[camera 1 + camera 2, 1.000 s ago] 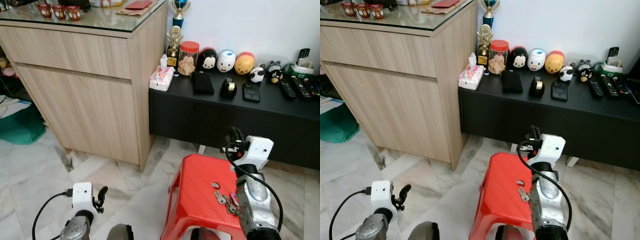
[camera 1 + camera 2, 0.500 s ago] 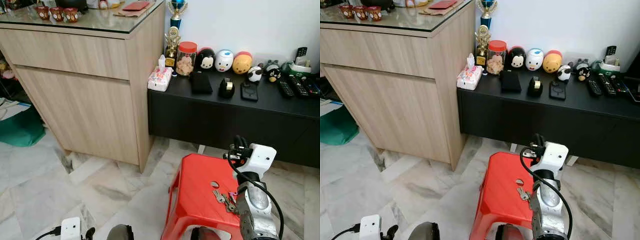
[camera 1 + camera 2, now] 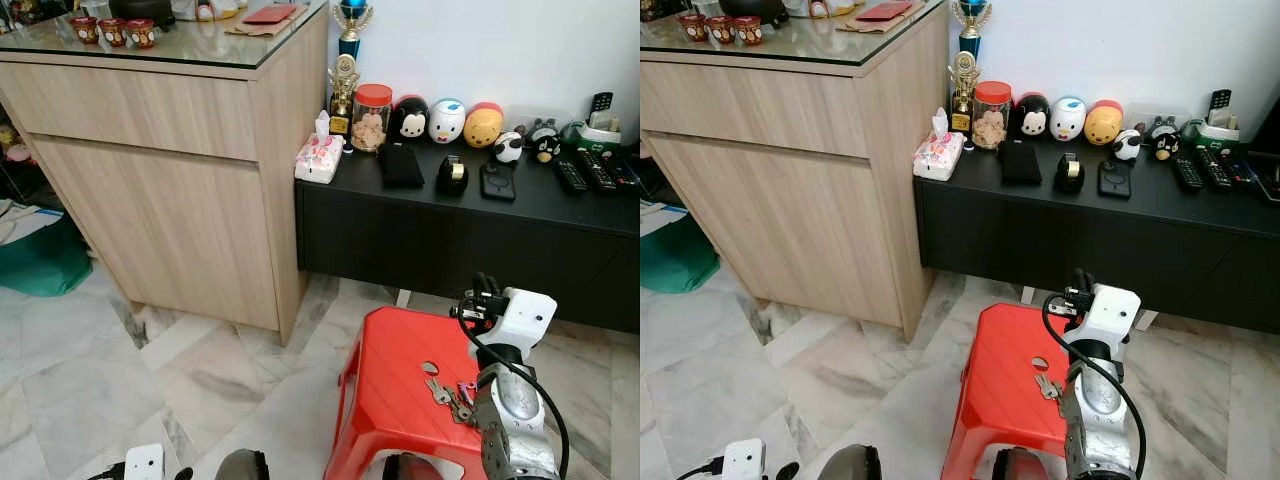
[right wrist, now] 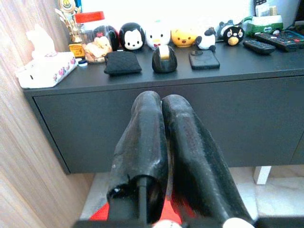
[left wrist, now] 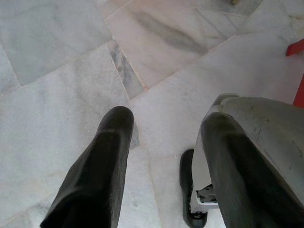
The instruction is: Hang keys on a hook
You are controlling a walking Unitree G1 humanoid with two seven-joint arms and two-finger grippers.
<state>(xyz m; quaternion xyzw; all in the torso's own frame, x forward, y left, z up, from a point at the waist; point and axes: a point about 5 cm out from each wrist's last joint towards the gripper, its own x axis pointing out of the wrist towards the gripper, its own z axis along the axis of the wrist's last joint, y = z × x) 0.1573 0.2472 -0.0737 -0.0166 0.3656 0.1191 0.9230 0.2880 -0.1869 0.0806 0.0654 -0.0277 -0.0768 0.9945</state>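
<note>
With my right gripper (image 4: 161, 107) pressed closed and empty above the red stool (image 3: 390, 385), I should part its fingers and lower squarely onto the keys (image 3: 447, 398) lying on the seat.

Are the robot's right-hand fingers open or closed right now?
Closed. The right gripper has its two black fingers pressed together, empty, pointing at the black cabinet.

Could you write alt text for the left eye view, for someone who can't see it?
A bunch of keys lies on a red plastic stool, beside the robot's raised right gripper. Behind stand a black low cabinet and a wooden cabinet.
</note>
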